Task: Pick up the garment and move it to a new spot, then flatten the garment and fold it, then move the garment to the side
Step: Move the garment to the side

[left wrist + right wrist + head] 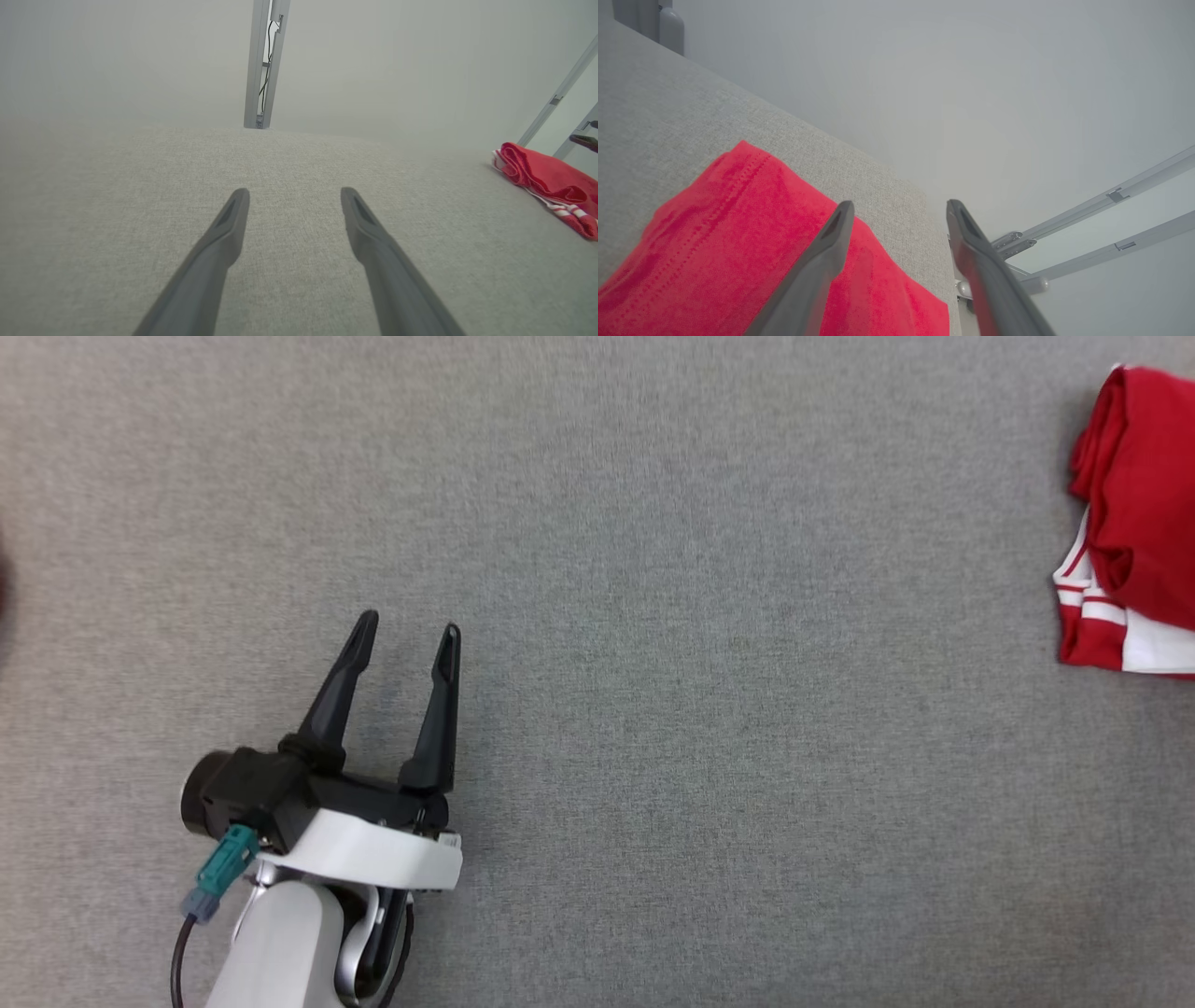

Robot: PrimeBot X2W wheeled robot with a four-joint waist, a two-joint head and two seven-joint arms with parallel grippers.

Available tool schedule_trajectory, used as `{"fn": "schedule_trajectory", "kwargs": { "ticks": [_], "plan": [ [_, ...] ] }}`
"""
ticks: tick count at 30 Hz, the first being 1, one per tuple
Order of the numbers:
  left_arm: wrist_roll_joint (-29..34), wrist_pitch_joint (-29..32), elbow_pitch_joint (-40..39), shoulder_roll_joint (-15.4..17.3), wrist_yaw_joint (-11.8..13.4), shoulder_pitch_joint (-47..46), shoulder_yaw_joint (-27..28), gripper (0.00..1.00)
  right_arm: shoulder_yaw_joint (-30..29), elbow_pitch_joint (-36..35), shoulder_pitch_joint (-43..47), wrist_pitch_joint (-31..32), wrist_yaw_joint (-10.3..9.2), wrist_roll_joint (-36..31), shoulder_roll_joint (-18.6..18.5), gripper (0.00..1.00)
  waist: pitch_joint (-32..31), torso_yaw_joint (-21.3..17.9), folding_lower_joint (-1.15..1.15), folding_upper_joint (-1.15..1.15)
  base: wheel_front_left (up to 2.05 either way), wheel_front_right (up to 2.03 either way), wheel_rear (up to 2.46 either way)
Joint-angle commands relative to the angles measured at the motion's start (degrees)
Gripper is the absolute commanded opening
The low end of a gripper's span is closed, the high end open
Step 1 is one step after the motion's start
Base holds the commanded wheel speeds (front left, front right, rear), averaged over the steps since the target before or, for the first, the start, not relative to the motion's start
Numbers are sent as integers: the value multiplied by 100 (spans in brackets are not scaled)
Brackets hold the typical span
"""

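The red garment [1134, 513] with white stripes lies folded in a bundle at the far right edge of the grey table, cut off by the head view's border. It also lies at the right of the left wrist view as the garment [551, 184]. My left gripper [409, 633] hovers open over bare table at the lower left, far from the cloth, with nothing between its fingers; the same gripper [294, 193] points across the table. My right gripper [900, 207] is open just above the garment [719, 242] near the table's corner, holding nothing.
The grey fabric-covered table [653, 616] stretches wide between my left gripper and the garment. A pale metal post [264, 65] rises behind the table's far edge. Slanted metal rails [1101, 219] stand beyond the table's corner by my right gripper.
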Motion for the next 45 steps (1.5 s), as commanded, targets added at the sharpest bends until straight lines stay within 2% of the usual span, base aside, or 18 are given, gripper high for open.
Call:
{"fn": "schedule_trajectory", "kwargs": {
  "ticks": [1, 8, 14, 19, 22, 25, 26, 28, 35, 38, 45],
  "plan": [
    [-67, 3, 35, 24, 40, 101, -8, 100, 53, -109, -54, 25, -1, 25, 54, 100, -239, 55, 0, 0, 0, 0, 0],
    [-138, 2, 46, 23, 119, 332, 58, 100, 409, -871, 184, -27, -1, 432, 420, 100, -880, 122, 0, 0, 0, 0, 0],
    [-92, 2, 1, 23, 168, 538, 234, 100, 587, -1917, 702, -59, -1, 852, 874, 100, -1385, 133, 0, 0, 0, 0, 0],
    [-90, 2, -41, 22, 201, 676, 386, 100, 538, -2988, 1497, -57, -1, 1032, 1369, 100, -1709, 151, 0, 0, 0, 0, 0],
    [-73, 2, -57, 21, 206, 741, 440, 100, 438, -3346, 1829, -57, -1, 1026, 1590, 100, -1803, 158, 0, 0, 0, 0, 0],
    [-74, 2, -64, 24, 229, 813, 505, 100, 303, -3781, 2381, -58, -1, 1031, 1983, 100, -1932, 173, 0, 0, 0, 0, 0],
    [-65, 2, -63, 20, 232, 878, 532, 100, 229, -3994, 2733, -58, -1, 1098, 2222, 100, -2020, 189, 0, 0, 0, 0, 0],
    [-56, 2, -85, 24, 257, 922, 558, 100, 283, -4192, 3058, -58, -2, 948, 2291, 100, -2090, 224, 0, 0, 0, 0, 0],
    [-42, 2, 9, 22, 296, 1129, 590, 100, -166, -4206, 4071, -59, -1, 899, 2656, 100, -2266, 277, 0, 0, 0, 0, 0],
    [-33, 2, 108, 19, 336, 1212, 593, 100, -356, -4039, 4359, -59, -1, 805, 2701, 100, -2339, 278, 0, 0, 0, 0, 0],
    [196, 2, 337, 23, 369, 1360, 474, 100, -464, -3652, 4549, -60, -1, 1202, 2701, 100, -2433, 242, 0, 0, 0, 0, 0]
  ]
}}
